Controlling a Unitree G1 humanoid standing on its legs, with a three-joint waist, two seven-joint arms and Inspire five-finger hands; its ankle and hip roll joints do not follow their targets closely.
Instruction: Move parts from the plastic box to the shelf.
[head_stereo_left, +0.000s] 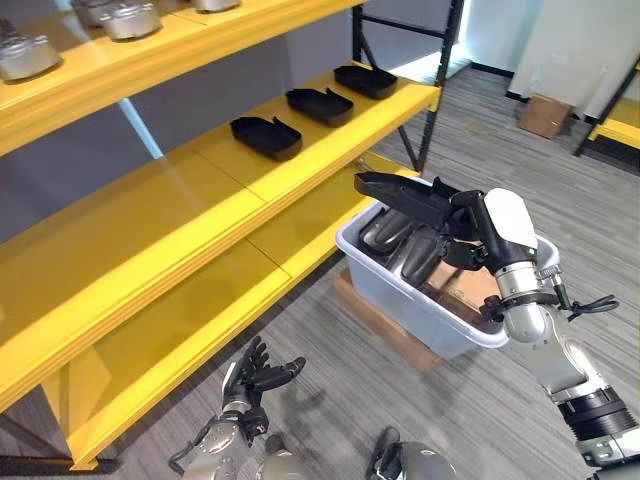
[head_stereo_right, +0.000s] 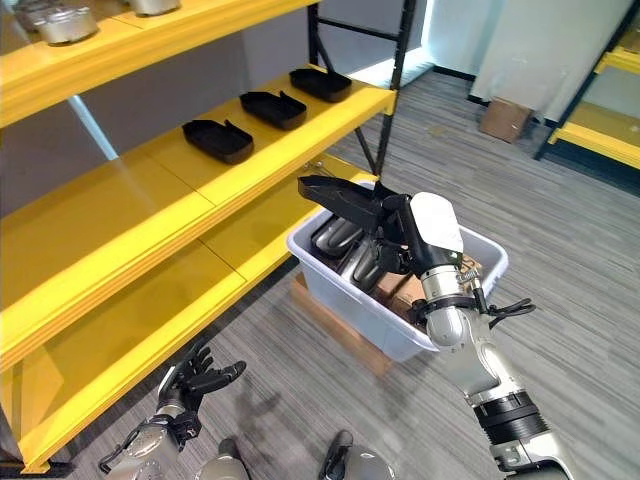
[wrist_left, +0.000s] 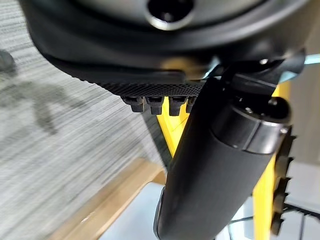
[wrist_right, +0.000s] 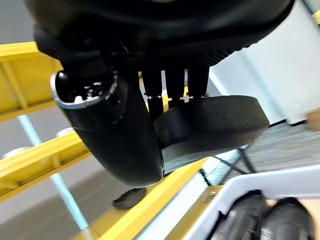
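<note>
On the yellow shelf above grey striped carpet (head_stereo_left: 520, 180), three black parts (head_stereo_left: 266, 136) sit; the plastic box (head_stereo_left: 420, 305) holds more. Right hand (head_stereo_right: 395, 232) grips a black part (head_stereo_right: 335, 193) above the box. Left hand (head_stereo_left: 255, 380) hangs relaxed, low. Right wrist view: fingers (wrist_right: 172, 85) clamp that part.

The right robot hand (head_stereo_left: 455, 225) is carrying a black part (head_stereo_left: 400, 193) above the plastic box (head_stereo_left: 400, 285), just beside the shelf (head_stereo_left: 200, 190). Three black parts (head_stereo_left: 266, 136) are sitting toward the far end of the middle board, leaving its nearer stretch open. The upper board (head_stereo_left: 150, 60) is holding metal parts.
</note>
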